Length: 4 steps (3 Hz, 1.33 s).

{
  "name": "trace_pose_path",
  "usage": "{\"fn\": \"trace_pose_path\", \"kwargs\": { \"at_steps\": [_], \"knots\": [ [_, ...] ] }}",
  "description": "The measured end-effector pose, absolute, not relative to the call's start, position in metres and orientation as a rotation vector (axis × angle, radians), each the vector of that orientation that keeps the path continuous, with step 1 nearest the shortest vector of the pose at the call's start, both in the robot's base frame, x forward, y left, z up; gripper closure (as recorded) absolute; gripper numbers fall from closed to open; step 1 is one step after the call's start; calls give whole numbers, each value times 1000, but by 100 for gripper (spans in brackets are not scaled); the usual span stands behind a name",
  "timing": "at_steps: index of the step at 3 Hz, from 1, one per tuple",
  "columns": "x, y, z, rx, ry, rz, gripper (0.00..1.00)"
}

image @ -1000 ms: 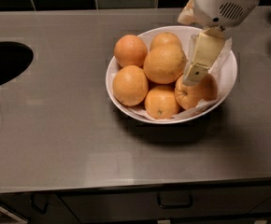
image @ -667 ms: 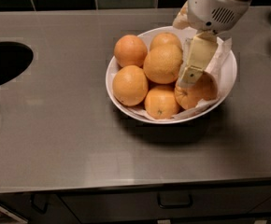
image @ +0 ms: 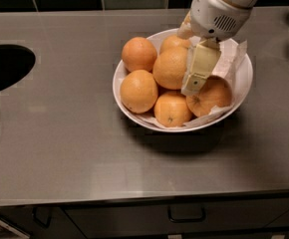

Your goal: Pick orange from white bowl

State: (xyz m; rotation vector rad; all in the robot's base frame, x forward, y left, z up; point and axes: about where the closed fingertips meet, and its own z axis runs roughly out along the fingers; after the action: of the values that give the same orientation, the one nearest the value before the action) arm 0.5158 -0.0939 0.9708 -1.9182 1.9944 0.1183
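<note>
Nestling among six oranges (image: 170, 67) in one white bowl (image: 244, 82), jaws (spread or pressed together, unclear).

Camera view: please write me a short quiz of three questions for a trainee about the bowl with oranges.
1. True or false: the gripper hangs down into the white bowl, among the oranges.
2. What lines the bowl? A) cloth B) white paper C) foil
3. Fill in: seen from the camera, the dark hole in the counter lies to the ___ of the bowl.
Key: 1 true; 2 B; 3 left.
</note>
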Motion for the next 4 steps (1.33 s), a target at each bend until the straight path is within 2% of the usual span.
{"fn": "trace_pose_path", "kwargs": {
  "at_steps": [2, 4],
  "knots": [
    [523, -94, 966, -1887, 2013, 121, 23],
    [526, -100, 966, -1784, 2061, 96, 24]
  ]
}}
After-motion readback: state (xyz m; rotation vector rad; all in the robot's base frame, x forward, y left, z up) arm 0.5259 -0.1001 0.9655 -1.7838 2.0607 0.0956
